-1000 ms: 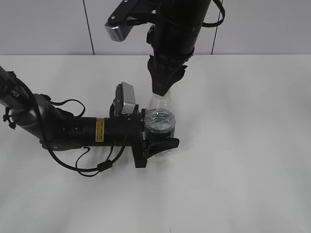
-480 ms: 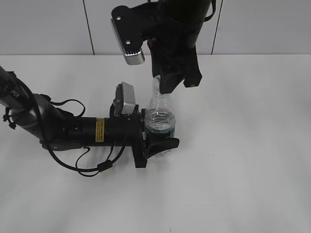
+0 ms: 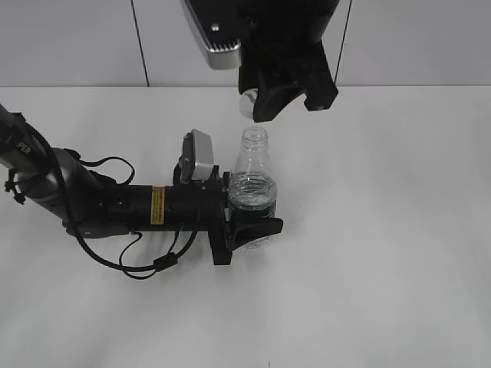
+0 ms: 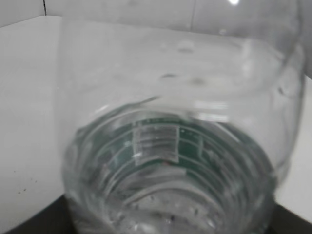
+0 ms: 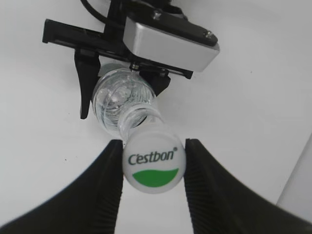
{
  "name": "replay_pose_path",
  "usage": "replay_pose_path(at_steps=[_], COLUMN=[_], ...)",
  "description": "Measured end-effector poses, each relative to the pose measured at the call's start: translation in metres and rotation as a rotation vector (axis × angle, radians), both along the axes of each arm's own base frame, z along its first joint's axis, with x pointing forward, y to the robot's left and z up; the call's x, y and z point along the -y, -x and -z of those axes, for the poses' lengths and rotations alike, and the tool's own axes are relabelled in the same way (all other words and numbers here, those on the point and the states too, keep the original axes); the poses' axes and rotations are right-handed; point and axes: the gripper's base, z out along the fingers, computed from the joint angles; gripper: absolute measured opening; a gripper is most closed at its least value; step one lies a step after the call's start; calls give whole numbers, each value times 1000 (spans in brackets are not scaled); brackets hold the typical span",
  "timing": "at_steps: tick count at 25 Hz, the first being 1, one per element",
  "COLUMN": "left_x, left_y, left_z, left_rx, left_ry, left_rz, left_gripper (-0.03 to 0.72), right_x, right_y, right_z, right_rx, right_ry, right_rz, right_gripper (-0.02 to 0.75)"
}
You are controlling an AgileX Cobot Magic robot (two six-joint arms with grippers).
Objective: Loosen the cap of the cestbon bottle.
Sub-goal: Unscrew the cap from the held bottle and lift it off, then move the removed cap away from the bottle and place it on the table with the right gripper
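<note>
The cestbon bottle (image 3: 252, 180) stands upright on the white table, clear with a dark green label band. Its neck is open at the top. My left gripper (image 3: 249, 226) lies low on the table and is shut on the bottle's lower body. The bottle fills the left wrist view (image 4: 175, 146). My right gripper (image 3: 265, 107) hangs above the bottle and is shut on the cap (image 3: 247, 104). In the right wrist view the cap (image 5: 153, 163), white with a green patch and lettering, sits between the two black fingers (image 5: 153, 144), apart from the bottle (image 5: 119, 100) below.
The left arm (image 3: 115, 203) with its cables lies across the table's left side. The left wrist camera housing (image 3: 198, 157) stands beside the bottle's shoulder. A grey panelled wall (image 3: 77, 38) runs behind the table.
My right gripper has turned and risen. The cap has come off the bottle's neck and is now held above the open mouth. The left arm and bottle have not moved.
</note>
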Motion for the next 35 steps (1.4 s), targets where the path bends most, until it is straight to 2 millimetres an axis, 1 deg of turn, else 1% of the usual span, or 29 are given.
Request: replay_pose_path(at_steps=[2, 3, 5, 7, 9, 11, 14, 17, 23, 26, 29, 32, 35], left_x=[0, 0, 0, 0, 0, 0, 0, 0, 0, 0, 0, 0, 0], left_y=[0, 0, 0, 0, 0, -1, -1, -1, -1, -2, -2, -2, -2], left_z=[0, 0, 0, 0, 0, 0, 0, 0, 0, 0, 0, -1, -1], left_rx=[0, 0, -1, -1, -1, -3, -5, -5, -5, -6, -6, -7, -8], left_ry=[0, 0, 0, 0, 1, 2, 4, 5, 5, 6, 6, 7, 7], left_rz=[0, 0, 0, 0, -2, -7, -14, -16, -17, -18, -18, -21, -22], left_gripper=[407, 407, 407, 407, 407, 407, 407, 407, 407, 407, 407, 407, 407], right_x=[4, 5, 12, 21, 33, 47, 76, 114, 181, 208, 226, 233, 234], right_y=[5, 7, 11, 11, 8, 0, -17, -37, -60, -68, -75, -79, -83], right_z=[-13, -18, -31, -41, -49, -53, -55, -55, -54, -39, -9, 25, 60], right_rx=[3, -7, -26, -52, -67, -82, -96, -111, -113, -137, -168, -201, -228], right_ry=[-36, -58, -108, -160, -206, -244, -285, -324, -372, -347, -296, -254, -237], right_rz=[54, 116, 290, 506, 684, 837, 1026, 1214, 1480, 1586, 1650, 1682, 1695], right_gripper=[293, 293, 293, 293, 293, 293, 293, 293, 293, 293, 293, 293, 293])
